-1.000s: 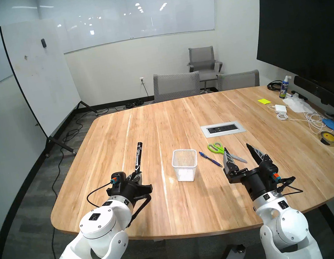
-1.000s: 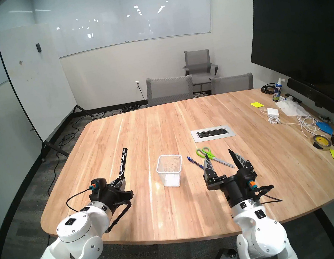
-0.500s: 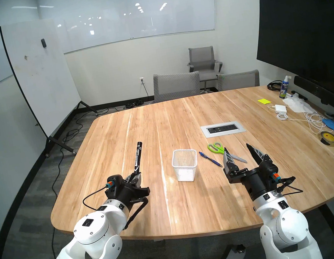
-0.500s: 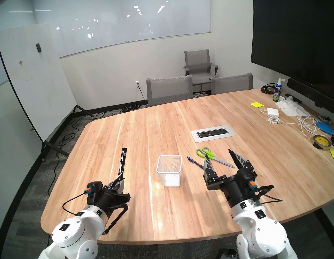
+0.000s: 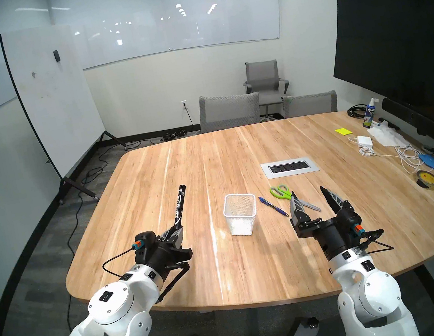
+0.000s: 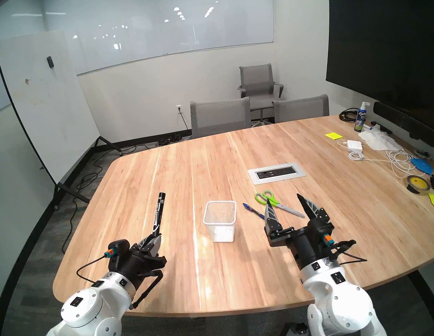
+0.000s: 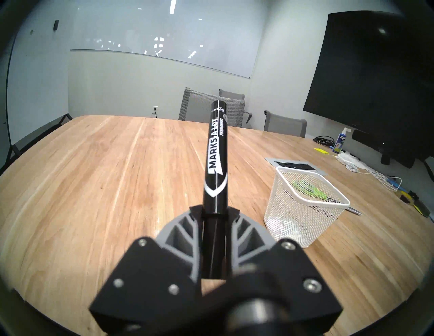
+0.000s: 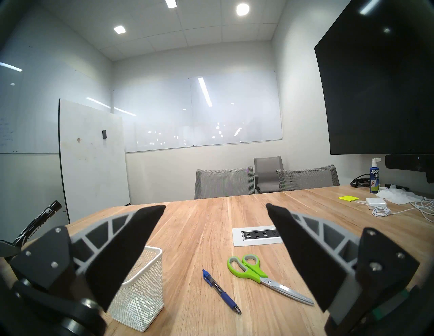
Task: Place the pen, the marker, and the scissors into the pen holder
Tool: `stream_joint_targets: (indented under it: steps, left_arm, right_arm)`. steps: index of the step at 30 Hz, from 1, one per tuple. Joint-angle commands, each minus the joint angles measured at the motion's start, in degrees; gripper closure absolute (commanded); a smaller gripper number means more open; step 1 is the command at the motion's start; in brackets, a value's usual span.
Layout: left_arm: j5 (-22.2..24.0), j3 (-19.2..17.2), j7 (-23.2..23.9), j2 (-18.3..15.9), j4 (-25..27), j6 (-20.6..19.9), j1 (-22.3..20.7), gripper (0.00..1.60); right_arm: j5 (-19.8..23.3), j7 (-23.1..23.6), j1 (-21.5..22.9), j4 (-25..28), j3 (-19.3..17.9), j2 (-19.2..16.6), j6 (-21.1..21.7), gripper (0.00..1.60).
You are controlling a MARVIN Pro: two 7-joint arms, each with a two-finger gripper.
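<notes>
The marker reads "MARKS-A-LOT PERMANENT"; the spray bottle by the wall reads "EXPO".

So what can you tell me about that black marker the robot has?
The marker is a thick black tube, plastic by its look, with white lettering reading MARKS-A-LOT and PERMANENT along its barrel. The left claw is shut on its lower end, so it sticks out forward and tilted upward, lifted off the wooden table. Only the claw's fingers touch it. It is to the left of the white mesh pen holder, not in it.
</notes>
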State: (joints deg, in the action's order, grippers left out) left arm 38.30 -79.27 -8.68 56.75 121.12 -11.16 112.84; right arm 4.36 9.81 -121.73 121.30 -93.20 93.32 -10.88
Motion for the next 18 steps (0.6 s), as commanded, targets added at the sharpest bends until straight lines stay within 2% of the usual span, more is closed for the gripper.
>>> stream_joint_targets:
  steps: [1,18]
  left_arm:
    - [0.25,-0.62,1.41,-0.20,1.45,1.89,0.25,1.60]
    - [0.81,-1.29,4.39,-1.17,3.00,4.75,1.70,1.60]
  right_arm:
    - [0.04,0.13,0.11,1.27,0.04,-0.07,-0.20,0.00]
    - [0.04,0.12,0.12,1.26,0.04,-0.07,-0.21,0.00]
